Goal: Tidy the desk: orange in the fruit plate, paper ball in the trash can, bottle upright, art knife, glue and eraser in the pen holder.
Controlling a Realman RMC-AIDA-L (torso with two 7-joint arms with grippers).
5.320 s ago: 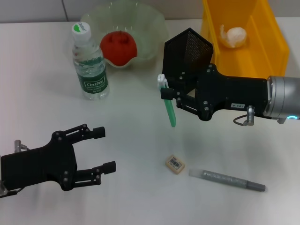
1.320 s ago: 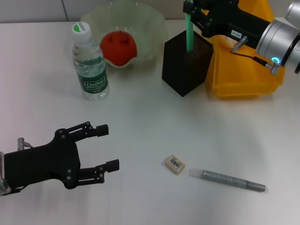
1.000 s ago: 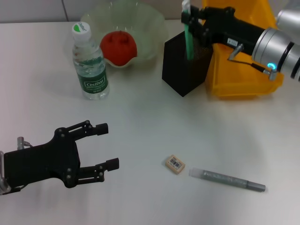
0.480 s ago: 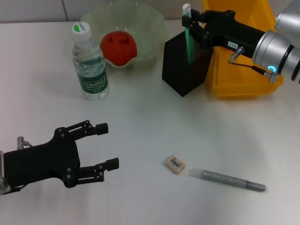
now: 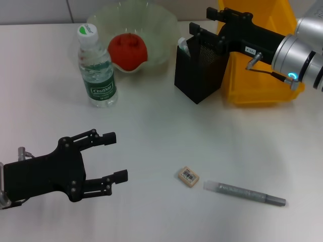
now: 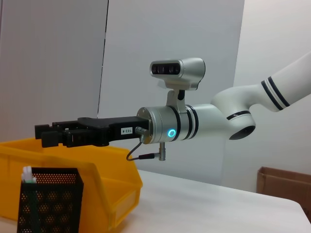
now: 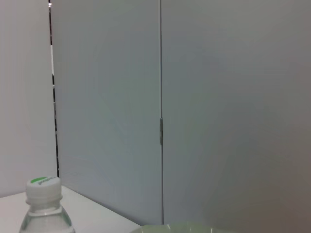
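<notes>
My right gripper [image 5: 207,21] is open just above the black mesh pen holder [image 5: 199,68]. The green art knife stands inside the holder, and only its white top [image 5: 183,47] shows at the rim. The left wrist view shows the gripper [image 6: 48,136] above the holder [image 6: 48,201]. The orange [image 5: 127,50] lies in the pale-green fruit plate [image 5: 164,25]. The bottle [image 5: 97,68] stands upright. The eraser [image 5: 189,177] and the grey glue stick [image 5: 245,193] lie on the table at the front. The paper ball is hidden behind my right arm. My left gripper [image 5: 115,156] is open and empty at the front left.
The yellow trash can [image 5: 262,80] stands right of the pen holder, under my right arm. The right wrist view shows the bottle's cap [image 7: 44,187] and the plate's rim [image 7: 180,227] against a grey wall.
My right gripper has opened and let go of the green art knife. The knife has dropped into the pen holder. The left arm has not moved.
</notes>
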